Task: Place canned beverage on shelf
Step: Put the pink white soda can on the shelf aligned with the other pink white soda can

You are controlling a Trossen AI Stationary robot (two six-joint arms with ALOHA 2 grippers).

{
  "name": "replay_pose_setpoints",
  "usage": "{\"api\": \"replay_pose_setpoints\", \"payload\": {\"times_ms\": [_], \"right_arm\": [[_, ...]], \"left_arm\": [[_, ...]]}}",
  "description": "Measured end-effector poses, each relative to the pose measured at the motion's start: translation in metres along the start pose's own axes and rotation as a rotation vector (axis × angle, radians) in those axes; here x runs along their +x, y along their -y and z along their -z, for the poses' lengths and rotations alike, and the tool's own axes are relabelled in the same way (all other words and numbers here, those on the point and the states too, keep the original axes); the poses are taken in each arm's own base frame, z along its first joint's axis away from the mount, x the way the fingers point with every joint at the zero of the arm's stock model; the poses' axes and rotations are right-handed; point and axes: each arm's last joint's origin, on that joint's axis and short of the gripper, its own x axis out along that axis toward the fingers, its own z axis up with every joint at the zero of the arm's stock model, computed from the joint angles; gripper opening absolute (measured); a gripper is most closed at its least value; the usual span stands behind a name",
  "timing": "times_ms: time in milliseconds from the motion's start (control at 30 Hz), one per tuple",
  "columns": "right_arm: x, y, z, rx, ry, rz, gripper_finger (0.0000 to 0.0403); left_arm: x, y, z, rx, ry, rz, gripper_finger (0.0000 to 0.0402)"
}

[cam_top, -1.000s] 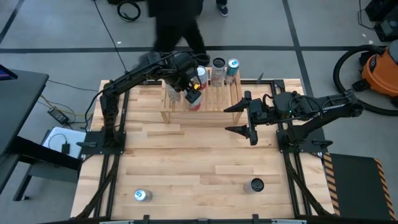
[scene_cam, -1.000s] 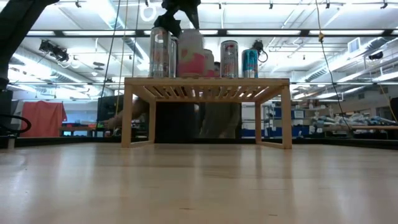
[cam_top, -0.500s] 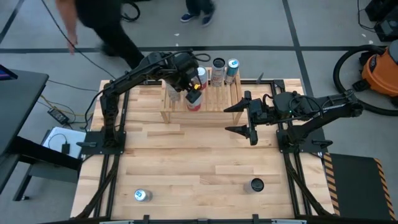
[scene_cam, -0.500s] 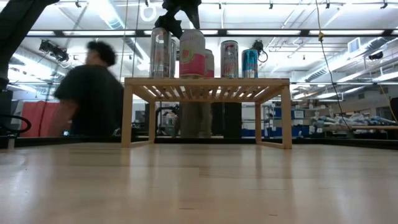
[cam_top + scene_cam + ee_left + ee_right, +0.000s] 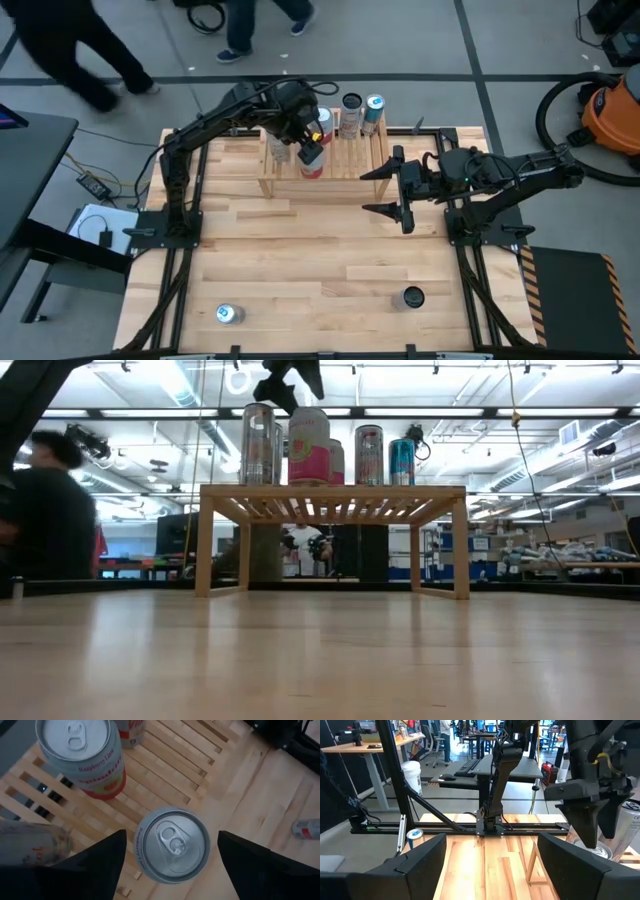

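Note:
The wooden shelf [image 5: 345, 165] stands at the table's far middle. A pink-and-white can [image 5: 309, 445] stands upright on its bottom near the near edge of the slatted top [image 5: 170, 765]. My left gripper [image 5: 171, 834] hangs open just above this can [image 5: 173, 845], one finger on each side of it and a gap at both sides. Other cans stand on the shelf, among them a silver one [image 5: 257, 445], a second pink-and-white one, a red-and-silver one [image 5: 368, 455] and a teal one [image 5: 401, 460]. My right gripper [image 5: 385, 190] stays open and holds nothing, above the table to the right of the shelf.
Two more cans stand on the table near its front edge: a blue-and-white one [image 5: 229, 314] and a dark one [image 5: 413, 297]. People walk on the floor beyond the table's far edge [image 5: 60, 50]. An orange vacuum [image 5: 612, 115] stands off the table at the far right.
A person behind the table has walked toward the left. Both grippers and all the cans have stayed where they were.

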Motion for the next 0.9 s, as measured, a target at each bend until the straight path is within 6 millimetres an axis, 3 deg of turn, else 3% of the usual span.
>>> {"api": "replay_pose_setpoints", "payload": {"times_ms": [233,400,567,900], "right_arm": [[0.000,0.000,0.002,-0.005,-0.020,0.002,0.0322],[0.000,0.000,0.002,-0.051,-0.020,0.003,0.0302],[0.010,0.000,0.005,-0.055,-0.035,0.014,0.0245],[0.054,0.002,0.021,-0.058,-0.067,0.051,0.0112]], "left_arm": [[-0.016,0.003,0.004,0.043,0.028,0.002,0.0315],[-0.045,0.008,0.013,0.063,0.093,0.002,0.0315],[-0.081,0.018,0.028,0.098,0.175,-0.006,0.0315],[-0.131,0.030,0.063,0.199,0.236,-0.033,0.0315]]}}
